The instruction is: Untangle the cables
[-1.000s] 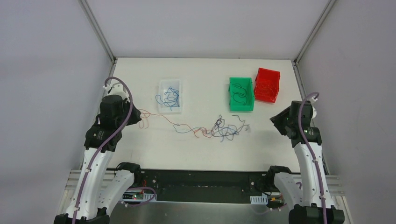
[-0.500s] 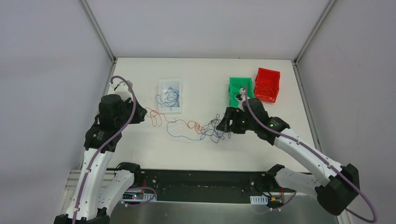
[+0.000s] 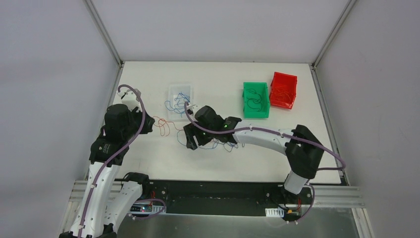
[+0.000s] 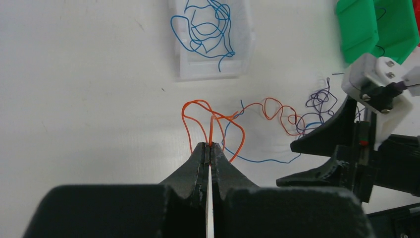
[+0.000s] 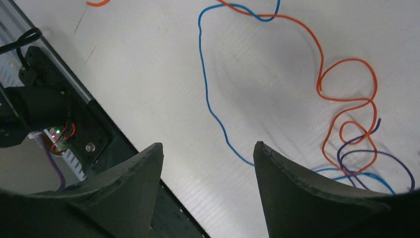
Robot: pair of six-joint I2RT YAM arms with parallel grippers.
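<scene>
The cables are thin curly wires lying on the white table. A red cable (image 3: 162, 124) (image 4: 197, 101) (image 5: 346, 59) runs from my left gripper (image 3: 148, 121) (image 4: 210, 145) toward the tangle, and that gripper is shut on it. A blue cable (image 4: 262, 161) (image 5: 202, 64) and a purple one (image 4: 319, 99) (image 5: 376, 156) cross it farther right. My right gripper (image 3: 190, 139) (image 5: 208, 145) hovers over the tangle's left part, open, with nothing between its fingers. The right arm hides part of the tangle in the top view.
A clear bin (image 3: 181, 118) (image 4: 213, 72) holding blue wires stands behind the tangle. A green bin (image 3: 244, 101) (image 4: 356, 29) and a red bin (image 3: 285, 77) with wires in them sit at the back right. The table's near edge and black rail lie close below the right gripper.
The right arm swung from the table's right side across to the tangle's left part and its gripper opened. The tangle bunched up toward the left. The left gripper kept hold of the red cable.
</scene>
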